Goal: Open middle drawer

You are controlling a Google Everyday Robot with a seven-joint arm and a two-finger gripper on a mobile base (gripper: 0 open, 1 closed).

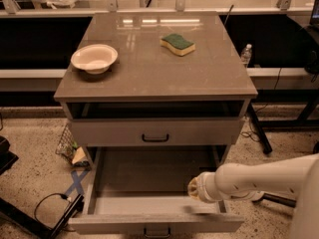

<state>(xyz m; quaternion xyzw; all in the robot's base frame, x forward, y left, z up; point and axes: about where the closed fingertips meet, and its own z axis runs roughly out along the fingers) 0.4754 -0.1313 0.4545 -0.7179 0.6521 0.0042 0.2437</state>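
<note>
The middle drawer (149, 176) is pulled far out of the grey-beige cabinet. Its plain grey inside shows, and its front (119, 223) with a small black handle (157, 231) lies at the bottom edge of the camera view. My gripper (193, 189) is at the tip of the white arm (259, 180), which reaches in from the right. It is over the drawer's front right part, just behind the front panel. The top drawer (155, 132) above it has a black bar handle and a dark gap under the tabletop. The bottom drawer is hidden.
A pale bowl (94, 58) and a green-and-yellow sponge (178, 44) lie on the cabinet top (149, 78). A small wire basket (67, 146) and a black cable (47, 205) are on the floor at the left. A water bottle (246, 55) stands behind at the right.
</note>
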